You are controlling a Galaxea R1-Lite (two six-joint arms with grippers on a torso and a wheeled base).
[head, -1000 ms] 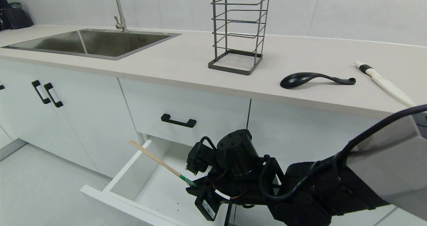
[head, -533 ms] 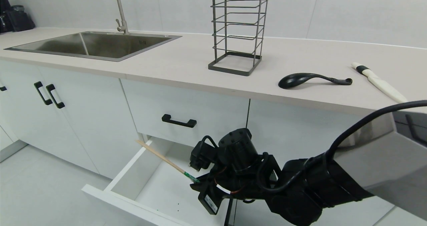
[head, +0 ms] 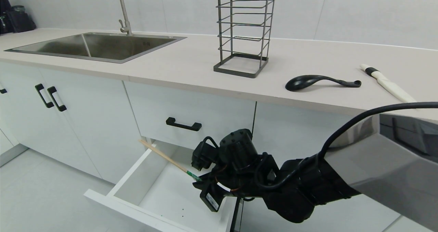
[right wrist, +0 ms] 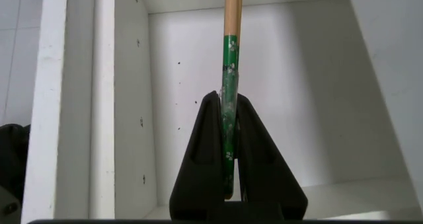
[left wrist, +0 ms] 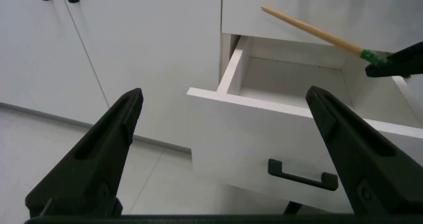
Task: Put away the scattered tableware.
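My right gripper (head: 199, 181) is shut on the green end of a wooden chopstick (head: 166, 158), holding it above the open white drawer (head: 128, 177) under the counter. The right wrist view has the chopstick (right wrist: 230, 85) pinched between the two black fingers (right wrist: 210, 138), with the bare drawer floor (right wrist: 297, 98) behind it. My left gripper (left wrist: 225, 151) hangs open in front of the drawer (left wrist: 264, 112), a little way off, and the chopstick (left wrist: 310, 31) slants above it. A black ladle (head: 318, 81) and a cream-handled utensil (head: 386, 83) lie on the countertop (head: 191, 64).
A dark wire rack (head: 244, 30) stands on the counter. The steel sink (head: 92, 45) with its tap is at the far left. A shut drawer with a black handle (head: 183, 124) sits above the open one. Cupboard doors are to the left.
My right gripper has shifted slightly with the chopstick toward the cabinet. The head camera tilted a little between the oldest frame and now.
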